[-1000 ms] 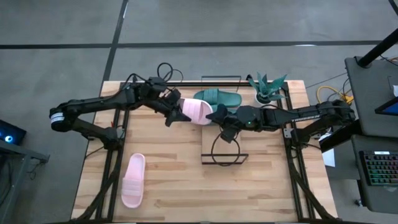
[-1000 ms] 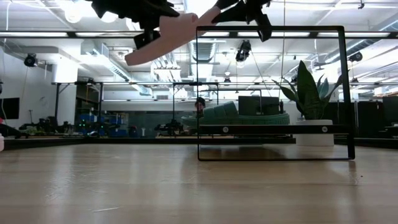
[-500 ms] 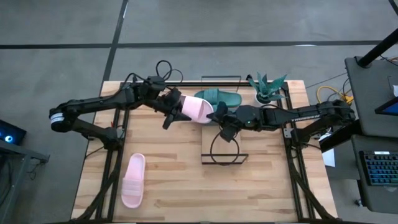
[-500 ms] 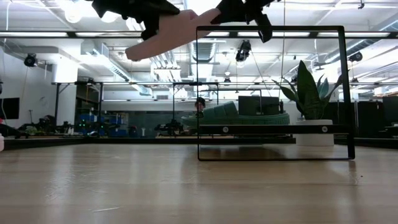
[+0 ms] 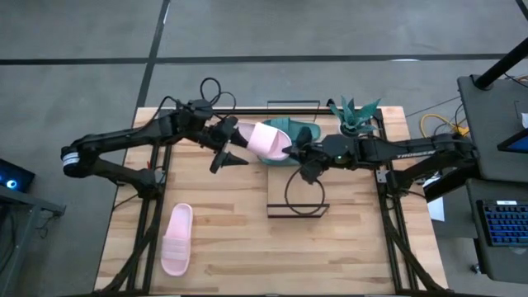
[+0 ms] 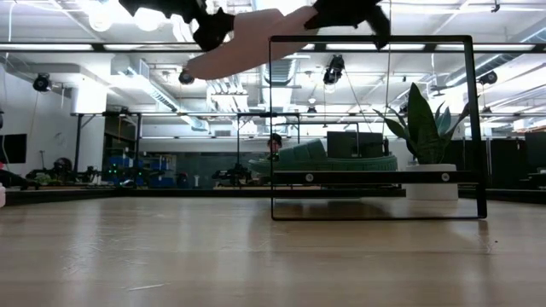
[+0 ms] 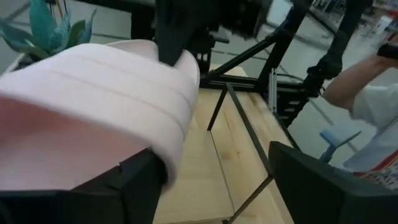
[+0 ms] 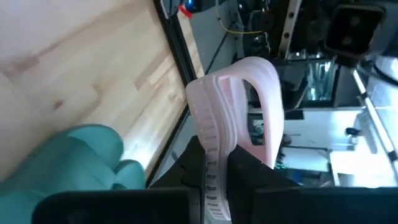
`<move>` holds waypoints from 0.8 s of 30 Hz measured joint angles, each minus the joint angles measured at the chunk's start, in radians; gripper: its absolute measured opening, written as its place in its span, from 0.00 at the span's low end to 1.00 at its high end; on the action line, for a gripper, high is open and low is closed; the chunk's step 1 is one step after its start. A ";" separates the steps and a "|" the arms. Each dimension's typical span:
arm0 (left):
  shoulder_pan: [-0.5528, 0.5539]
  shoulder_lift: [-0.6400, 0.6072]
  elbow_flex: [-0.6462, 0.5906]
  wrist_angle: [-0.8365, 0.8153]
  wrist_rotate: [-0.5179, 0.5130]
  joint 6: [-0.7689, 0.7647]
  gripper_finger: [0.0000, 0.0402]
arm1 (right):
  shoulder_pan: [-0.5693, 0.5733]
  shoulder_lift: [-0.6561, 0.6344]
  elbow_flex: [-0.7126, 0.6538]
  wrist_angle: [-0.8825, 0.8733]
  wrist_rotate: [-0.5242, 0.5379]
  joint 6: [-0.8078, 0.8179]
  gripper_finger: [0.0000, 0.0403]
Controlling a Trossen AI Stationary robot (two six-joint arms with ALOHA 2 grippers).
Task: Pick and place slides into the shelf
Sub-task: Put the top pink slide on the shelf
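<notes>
One pale pink slide point(image 5: 266, 140) hangs high over the table, above the shelf point(image 5: 276, 194) and partly over a teal slide point(image 5: 299, 129). The teal slide lies sole down on the shelf plank point(image 6: 375, 177). My right gripper point(image 5: 291, 152) is shut on the pink slide's right end. My left gripper point(image 5: 227, 151) stands open at the slide's left end, its fingers point(image 7: 323, 186) wide apart. A second pink slide point(image 5: 176, 239) lies flat on the table near the front left. My right gripper pinches the sole's end point(image 8: 213, 163) by the strap point(image 8: 261, 81), one finger on top of the sole and one on the underside. It comes level from the table's right. The slide is lifted clear, its free end point(image 6: 200, 66) drooping a little. My left gripper: the slide's heel overlaps one finger point(image 7: 127, 186); I cannot tell whether they touch.
A potted plant point(image 5: 355, 117) stands at the far right by the shelf. A dark cable loop point(image 5: 301, 196) lies over the shelf plank. The shelf's thin dark frame point(image 6: 471, 128) rises above the plank. A person's arm point(image 7: 357, 81) shows beyond the table.
My left gripper has opened, let go of the pink slide's left end and risen a little. My right gripper keeps the slide and has carried it slightly toward the far right, over the teal slide.
</notes>
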 joint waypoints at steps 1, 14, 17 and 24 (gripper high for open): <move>0.000 -0.011 0.000 -0.009 -0.002 0.017 0.67 | 0.000 -0.014 -0.003 -0.012 -0.018 0.019 0.06; 0.000 -0.192 -0.007 -0.006 -0.061 0.076 0.68 | -0.035 -0.291 -0.314 0.133 -0.156 0.142 0.06; 0.000 -0.201 -0.013 -0.007 -0.113 0.075 0.68 | -0.046 -0.354 -0.410 0.191 -0.199 0.168 0.06; 0.000 -0.173 -0.025 -0.004 -0.161 0.116 0.68 | -0.083 -0.439 -0.553 0.214 -0.308 0.289 0.06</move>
